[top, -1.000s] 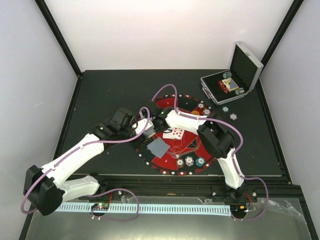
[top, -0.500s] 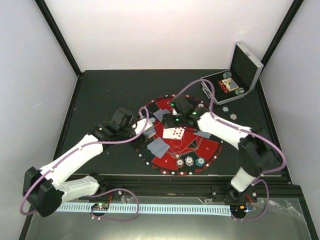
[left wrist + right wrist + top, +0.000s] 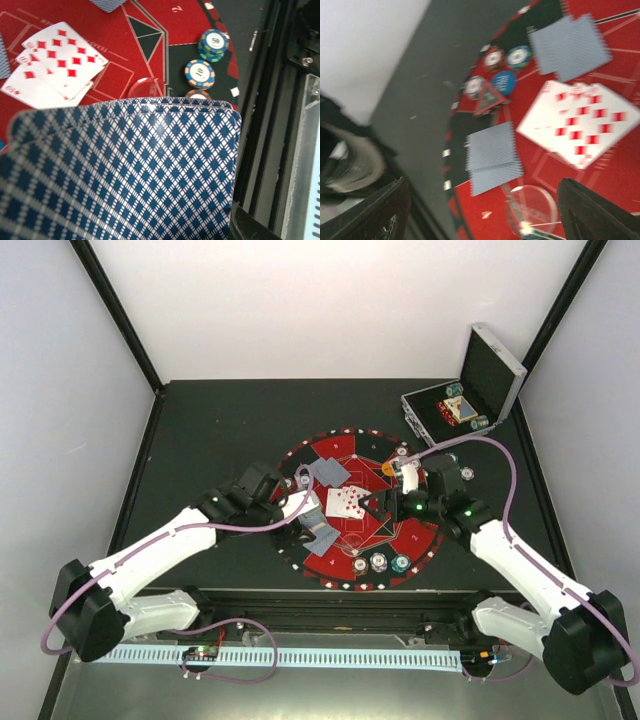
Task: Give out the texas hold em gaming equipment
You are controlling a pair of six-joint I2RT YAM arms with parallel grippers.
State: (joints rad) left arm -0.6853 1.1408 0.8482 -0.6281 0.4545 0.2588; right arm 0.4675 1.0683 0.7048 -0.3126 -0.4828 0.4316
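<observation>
Blue diamond-backed playing cards [image 3: 125, 165]: we see them clamped in the left gripper [image 3: 303, 520], above the round red-and-black mat [image 3: 415, 537].
Right gripper [image 3: 485, 212]: we see its fingers spread apart over the mat, beside face-up diamond cards [image 3: 580, 125].

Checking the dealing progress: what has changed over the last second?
The right pincer, open, drew back from the left side of the mat toward its right side, uncovering face-down cards at the far left. The left pincer still grips its card stack; face-up cards and chips stayed put.

Black table [image 3: 220, 430] with round red-and-black mat [image 3: 345, 447], open silver case [image 3: 490, 365]
</observation>
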